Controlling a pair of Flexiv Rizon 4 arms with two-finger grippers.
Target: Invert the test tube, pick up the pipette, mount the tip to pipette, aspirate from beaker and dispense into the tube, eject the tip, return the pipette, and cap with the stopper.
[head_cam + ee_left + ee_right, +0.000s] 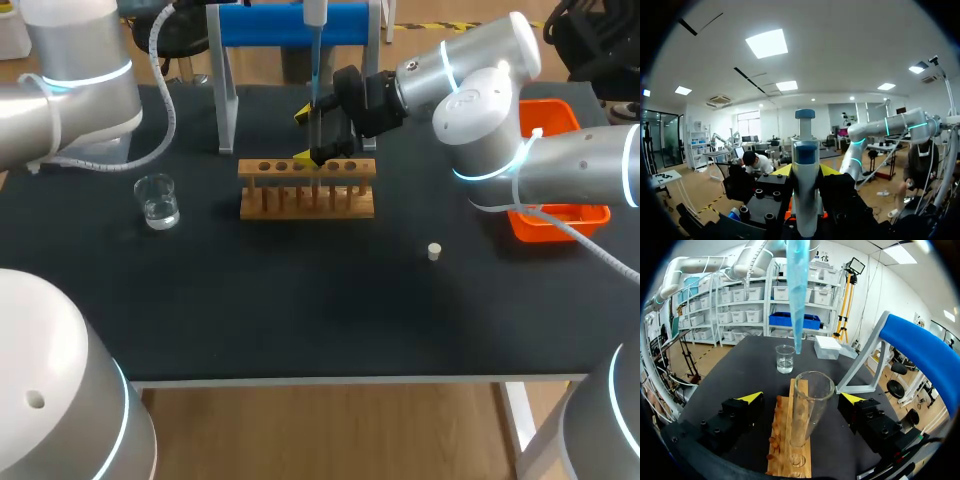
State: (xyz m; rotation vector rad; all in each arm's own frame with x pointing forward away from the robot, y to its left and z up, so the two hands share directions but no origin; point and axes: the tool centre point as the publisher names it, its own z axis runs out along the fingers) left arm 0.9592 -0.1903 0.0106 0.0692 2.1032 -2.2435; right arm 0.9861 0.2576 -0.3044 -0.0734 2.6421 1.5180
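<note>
left gripper (805, 171): gripping the pipette (805, 150) between both fingers. right gripper (802, 398): gaping wide, with the tube (808, 405) standing untouched between its fingers in the rack (790, 462). the tip (796, 295) is hanging above the tube; dispensing well is likely needing it centred over the mouth and lowered slowly.

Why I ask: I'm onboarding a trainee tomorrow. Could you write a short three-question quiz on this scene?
1. True or false: the stopper is seated in the test tube.
2. Which tool holds the pipette? A) left tool B) right tool C) neither
3. Fill in: the test tube stands in the wooden ____.

Key
1. False: the stopper lies on the table, apart from the rack.
2. A
3. rack
</note>
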